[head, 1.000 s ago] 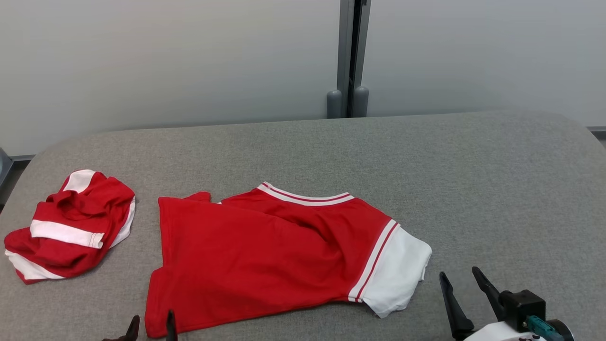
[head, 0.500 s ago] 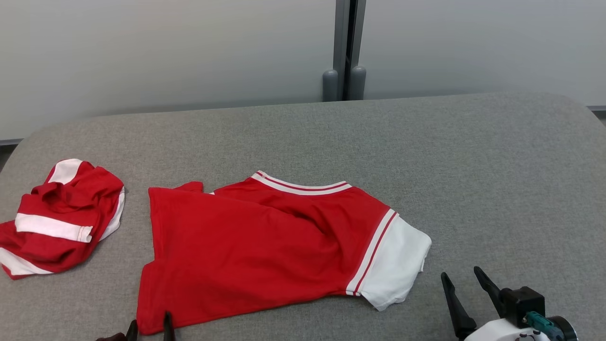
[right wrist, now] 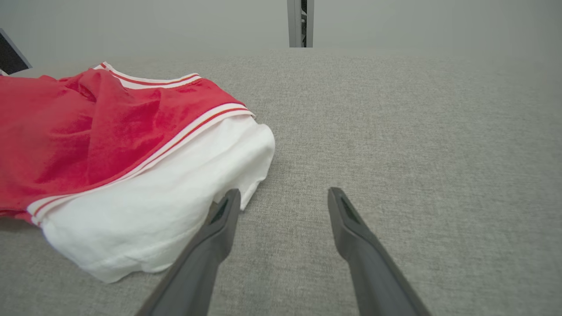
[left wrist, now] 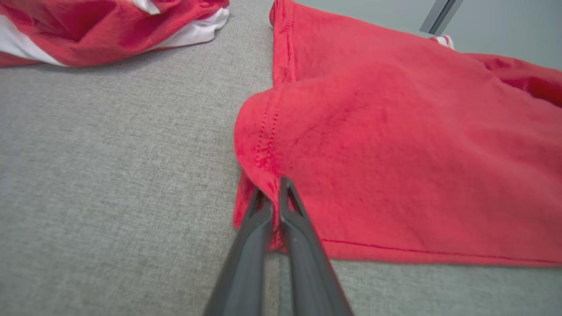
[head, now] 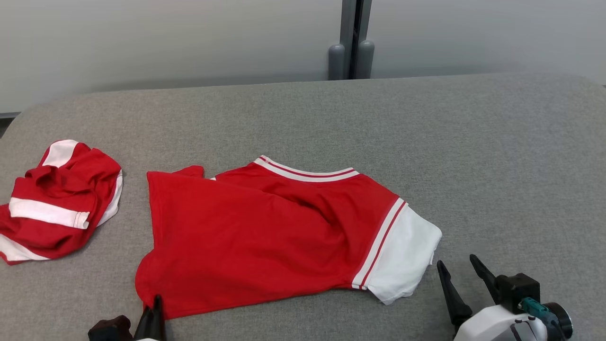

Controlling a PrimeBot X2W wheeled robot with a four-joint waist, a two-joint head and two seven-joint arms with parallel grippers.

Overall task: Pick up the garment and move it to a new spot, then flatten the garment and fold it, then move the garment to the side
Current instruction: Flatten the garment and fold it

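Where the left gripper (left wrist: 272, 193) meets the cloth, its two long dark fingers are pressed together on the near left hem corner of the red short-sleeved jersey (head: 255, 237). They pinch a small fold of the stitched hem, which bulges upward just beyond the fingertips.

The jersey lies spread in the middle of the grey fabric-covered tabletop (head: 473, 142), toward the near edge. Its left part appears folded over the body. A striped collar (head: 305, 173), white with thin red lines, lies along the far edge. A white sleeve (head: 407, 255) projects at the right, joined to the red body by a white band with a red line.

The right gripper (head: 457, 261) is spread wide and holds nothing, low over bare tabletop just beside the near right edge of the white sleeve. In the right wrist view one fingertip lies against the outline of the sleeve, but contact cannot be told.

A crumpled red-and-white garment (head: 57, 199) sits to the left, separated from the jersey by a strip of tabletop. Pale wall panels (head: 189, 38) and a grey post (head: 350, 38) stand behind.
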